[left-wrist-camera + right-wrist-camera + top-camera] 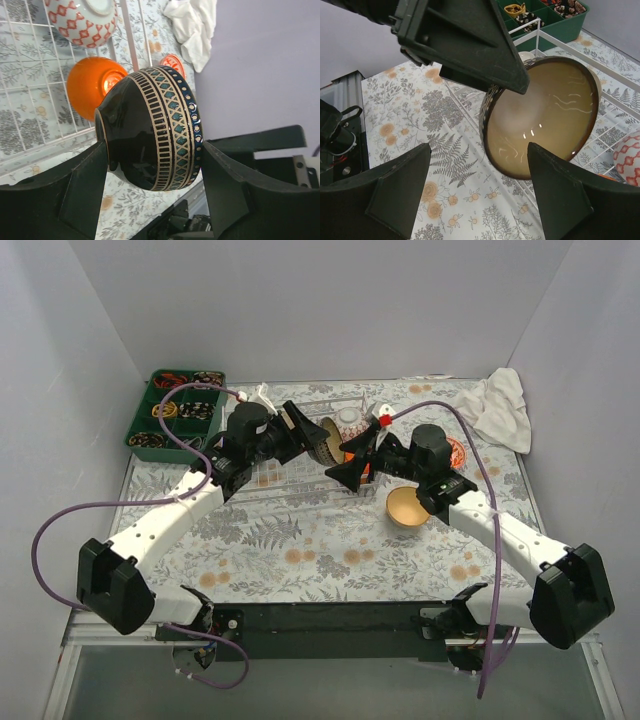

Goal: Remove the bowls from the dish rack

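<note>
My left gripper (316, 436) is shut on a dark brown bowl (150, 135) with gold and teal bands. It holds the bowl on its side above the white wire dish rack (290, 475). The bowl's tan inside (545, 115) faces my right gripper (480, 192), which is open and empty just in front of it, not touching. In the top view the right gripper (350, 460) is at the rack's right end. An orange bowl (92, 85) and a red-patterned white bowl (85, 17) sit in the rack. The red-patterned bowl also shows in the right wrist view (630, 157).
A tan bowl (407, 506) and a red-orange bowl (455, 451) stand on the floral table right of the rack. A white cloth (502, 405) lies at the back right. A green compartment tray (180, 416) sits at the back left.
</note>
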